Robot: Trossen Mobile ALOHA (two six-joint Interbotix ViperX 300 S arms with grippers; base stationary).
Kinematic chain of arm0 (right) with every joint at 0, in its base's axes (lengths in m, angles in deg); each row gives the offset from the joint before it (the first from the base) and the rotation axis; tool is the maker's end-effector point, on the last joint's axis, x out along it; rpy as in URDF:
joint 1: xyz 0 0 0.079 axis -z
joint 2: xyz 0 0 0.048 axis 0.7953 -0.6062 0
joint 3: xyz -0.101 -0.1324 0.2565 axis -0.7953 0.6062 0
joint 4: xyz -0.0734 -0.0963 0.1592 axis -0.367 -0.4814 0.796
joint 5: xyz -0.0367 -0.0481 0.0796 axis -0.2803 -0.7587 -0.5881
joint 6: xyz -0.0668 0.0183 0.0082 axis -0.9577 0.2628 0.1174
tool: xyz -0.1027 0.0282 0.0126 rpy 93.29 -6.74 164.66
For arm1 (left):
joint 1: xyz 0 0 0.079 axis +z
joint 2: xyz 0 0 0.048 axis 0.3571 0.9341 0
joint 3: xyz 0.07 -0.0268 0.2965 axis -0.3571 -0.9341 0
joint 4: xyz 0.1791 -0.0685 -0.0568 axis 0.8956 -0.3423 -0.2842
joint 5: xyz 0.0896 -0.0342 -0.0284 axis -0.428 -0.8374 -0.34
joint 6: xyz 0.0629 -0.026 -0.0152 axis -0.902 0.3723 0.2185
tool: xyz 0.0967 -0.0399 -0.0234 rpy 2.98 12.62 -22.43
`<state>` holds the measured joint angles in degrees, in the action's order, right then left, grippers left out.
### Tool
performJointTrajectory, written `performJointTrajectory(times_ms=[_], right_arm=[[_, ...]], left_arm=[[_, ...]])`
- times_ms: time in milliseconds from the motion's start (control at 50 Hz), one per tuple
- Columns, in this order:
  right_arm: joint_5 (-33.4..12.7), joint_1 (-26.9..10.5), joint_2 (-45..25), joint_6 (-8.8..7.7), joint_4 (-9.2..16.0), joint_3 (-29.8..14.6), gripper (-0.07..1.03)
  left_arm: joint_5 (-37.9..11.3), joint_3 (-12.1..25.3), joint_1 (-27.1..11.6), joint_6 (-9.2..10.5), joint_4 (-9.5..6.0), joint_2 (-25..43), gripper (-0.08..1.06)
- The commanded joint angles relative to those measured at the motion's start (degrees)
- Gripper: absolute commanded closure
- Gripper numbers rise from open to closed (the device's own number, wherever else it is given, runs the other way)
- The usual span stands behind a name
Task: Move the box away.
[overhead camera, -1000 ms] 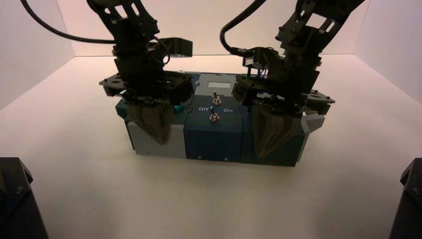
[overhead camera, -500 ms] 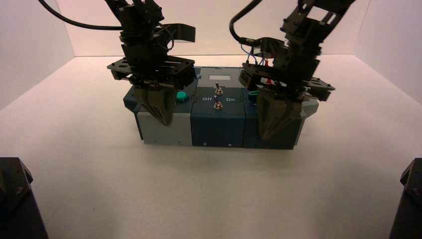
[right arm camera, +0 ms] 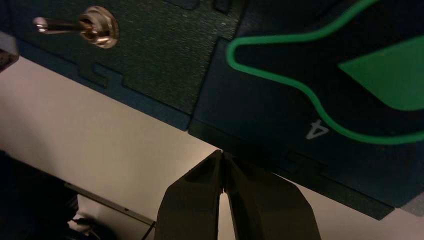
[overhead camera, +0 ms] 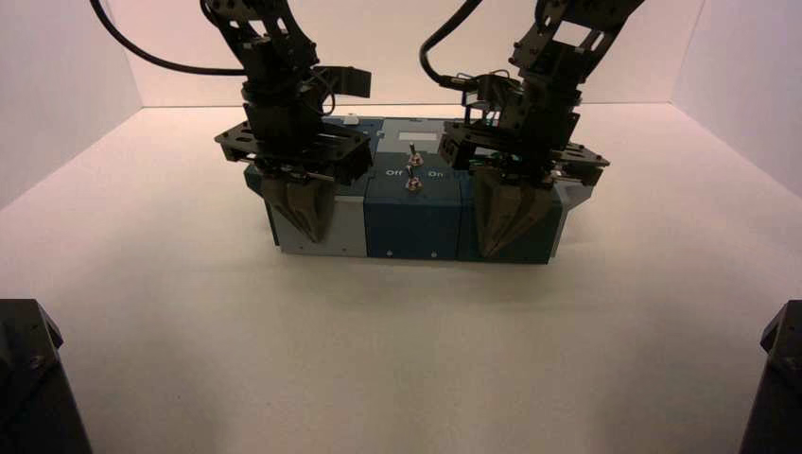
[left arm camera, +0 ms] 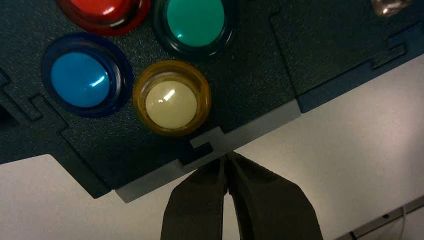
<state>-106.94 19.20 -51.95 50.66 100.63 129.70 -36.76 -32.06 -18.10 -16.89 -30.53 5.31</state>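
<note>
The box (overhead camera: 413,227) is a wide dark teal and grey panel box in the middle of the white floor. My left gripper (overhead camera: 307,232) is shut and empty, its tips against the box's near edge at the left. In the left wrist view the tips (left arm camera: 227,157) touch the grey rim below the yellow button (left arm camera: 171,103), with blue (left arm camera: 80,79), green (left arm camera: 195,20) and red (left arm camera: 102,7) buttons beyond. My right gripper (overhead camera: 498,248) is shut and empty against the near edge at the right. In the right wrist view its tips (right arm camera: 221,154) meet the rim below the green dial (right arm camera: 390,75).
Two toggle switches (overhead camera: 413,180) stand at the box's middle between Off and On; one shows in the right wrist view (right arm camera: 95,27). White walls close the floor at the back and both sides. Dark arm bases (overhead camera: 28,378) sit at the near corners.
The box has slid away from me, toward the back wall, with both shut grippers moving along against its near edge.
</note>
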Motion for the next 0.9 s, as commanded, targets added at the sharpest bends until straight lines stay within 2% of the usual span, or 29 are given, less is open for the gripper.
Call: performJointTrajectory(times_ms=[20, 200, 380, 520, 660, 900], right_arm=[[0.53, 1.85, 0.97, -0.18, -1.14, -1.23, 0.99], [0.53, 1.23, 4.83, -0.18, -1.05, 0.70, 0.99], [0.44, 1.05, 14.06, -0.09, -0.97, 4.83, 0.99], [-0.53, 1.05, 22.32, 0.00, -0.70, 7.03, 0.99], [-2.29, 1.05, 29.62, 0.09, -0.70, 8.61, 0.99], [-2.72, 1.05, 43.42, -0.09, -0.97, 11.07, 0.99]], left_arm=[[0.79, 1.23, 0.53, -0.26, 0.44, -0.35, 1.01], [0.79, 0.18, 0.53, -0.18, 0.53, -3.16, 1.01], [0.62, -4.31, 0.53, 0.18, 0.44, -14.24, 1.01], [-1.23, -6.15, 0.53, 0.62, 0.44, -21.80, 1.01], [-4.48, -6.50, 0.53, 2.11, 0.18, -28.04, 1.01], [-7.91, -6.59, 0.62, 3.34, 0.44, -39.37, 1.01]])
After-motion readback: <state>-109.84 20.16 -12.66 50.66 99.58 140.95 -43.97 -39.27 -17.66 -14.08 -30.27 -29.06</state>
